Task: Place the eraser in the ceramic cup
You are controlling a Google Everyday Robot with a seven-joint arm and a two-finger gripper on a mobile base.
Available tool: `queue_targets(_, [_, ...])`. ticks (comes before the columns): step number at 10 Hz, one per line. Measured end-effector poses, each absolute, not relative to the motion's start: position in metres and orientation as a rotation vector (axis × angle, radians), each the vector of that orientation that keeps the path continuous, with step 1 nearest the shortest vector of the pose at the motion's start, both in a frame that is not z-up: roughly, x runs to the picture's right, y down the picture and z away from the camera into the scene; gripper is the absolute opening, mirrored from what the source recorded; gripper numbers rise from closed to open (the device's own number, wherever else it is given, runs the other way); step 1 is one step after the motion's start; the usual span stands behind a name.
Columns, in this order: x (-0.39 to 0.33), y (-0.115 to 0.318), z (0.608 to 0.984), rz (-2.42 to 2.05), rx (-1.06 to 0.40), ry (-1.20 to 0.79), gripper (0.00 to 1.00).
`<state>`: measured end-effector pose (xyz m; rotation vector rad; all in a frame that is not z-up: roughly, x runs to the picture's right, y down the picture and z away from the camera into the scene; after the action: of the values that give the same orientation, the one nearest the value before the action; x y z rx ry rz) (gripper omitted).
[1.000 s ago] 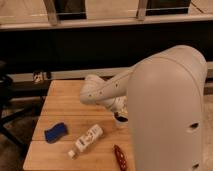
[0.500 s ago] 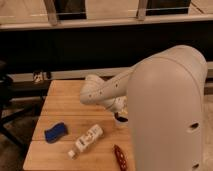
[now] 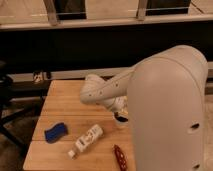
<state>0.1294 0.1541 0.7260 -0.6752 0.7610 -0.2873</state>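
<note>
1. The end effector (image 3: 120,117) sits at centre-right of the frame, low over the wooden table (image 3: 65,102); its spread cannot be told.
2. The ceramic cup is identifiable under the hand; the white arm (image 3: 107,90) may hide part of it.

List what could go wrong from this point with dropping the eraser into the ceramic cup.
1. The robot's own arm blocks the view: the hand is barely visible at the table's right side, and the cup under it is only partly seen, so a missed drop may go unnoticed.
2. The white bottle and the red object lie close to the hand; pulling the arm away could knock them off the wooden table.
</note>
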Motion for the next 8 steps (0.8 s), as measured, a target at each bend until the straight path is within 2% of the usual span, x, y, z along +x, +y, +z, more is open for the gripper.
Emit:
queue_targets(3, [0.1298,0.1531,0.7245,-0.287,-0.674,0.764,0.75])
queue_targets(5, [0.1303,0.1525,0.7237,-0.288,-0.673,0.765,0.8])
queue_targets(8, [0.1304,0.1518,0.7224,-0.29,-0.673,0.768,0.8])
